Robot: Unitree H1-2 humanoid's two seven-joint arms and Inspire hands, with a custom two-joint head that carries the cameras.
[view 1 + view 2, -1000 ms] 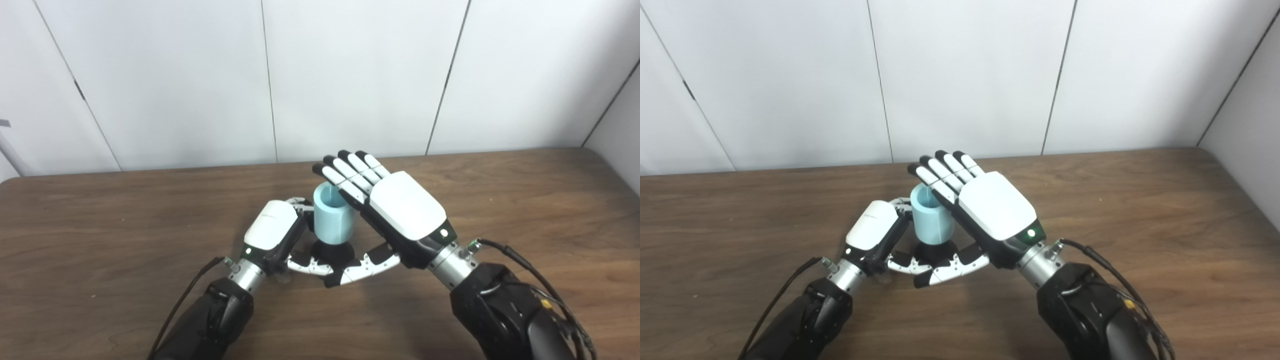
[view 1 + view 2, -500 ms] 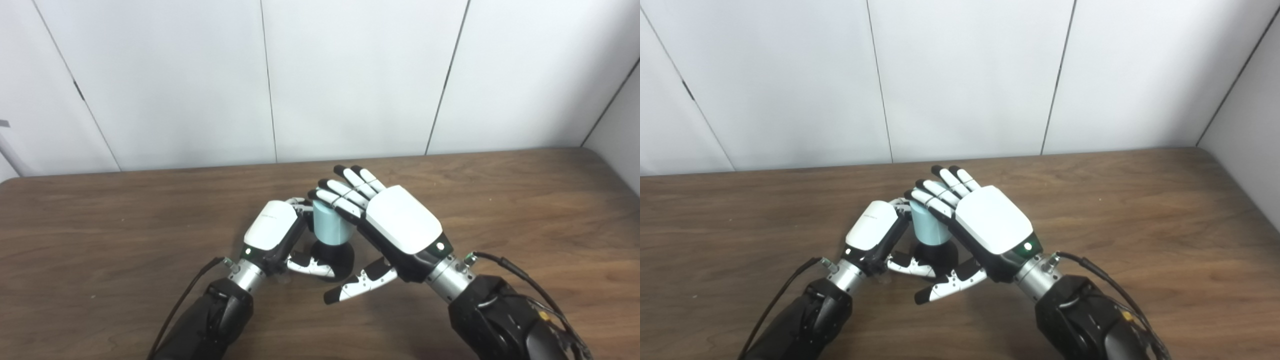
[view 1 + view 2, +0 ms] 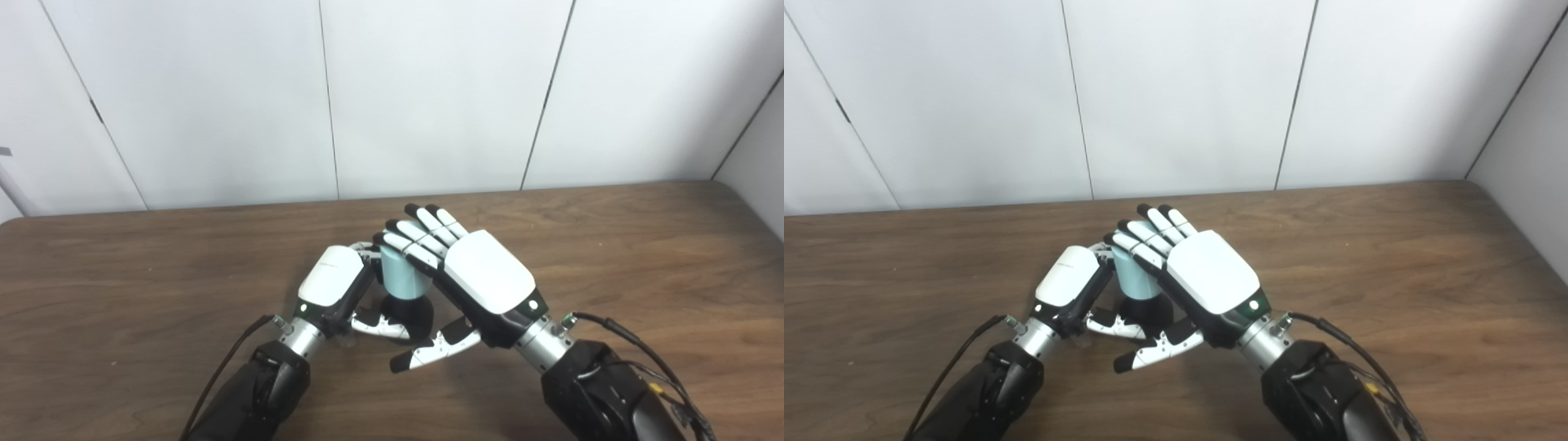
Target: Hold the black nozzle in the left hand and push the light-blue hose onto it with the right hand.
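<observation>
On the wooden table (image 3: 122, 257), roughly midway between its left and right edges and nearer the front edge than the back, both hands meet around one upright assembly.

The left hand (image 3: 334, 285) comes in from the lower left, its white back turned up. Its fingers curl around the far side of the assembly and are mostly hidden; its thumb (image 3: 380, 323) lies low across the front, touching the black nozzle (image 3: 407, 309). The grip looks closed on the nozzle's base, though the contact of the hidden fingers cannot be made out.

The black nozzle stands on the table between the two hands, with only its wide dark base showing. The light-blue hose (image 3: 401, 278), a short upright cylinder, sits on top of it, its lower end meeting the black base.

The right hand (image 3: 474, 282) reaches in from the lower right, palm toward the hose. Its fingers (image 3: 410, 242) are held close together and stretched over the hose's top rim, covering most of the opening. Its thumb (image 3: 435, 349) sticks out low and toward the front, apart from the hose and nozzle.
</observation>
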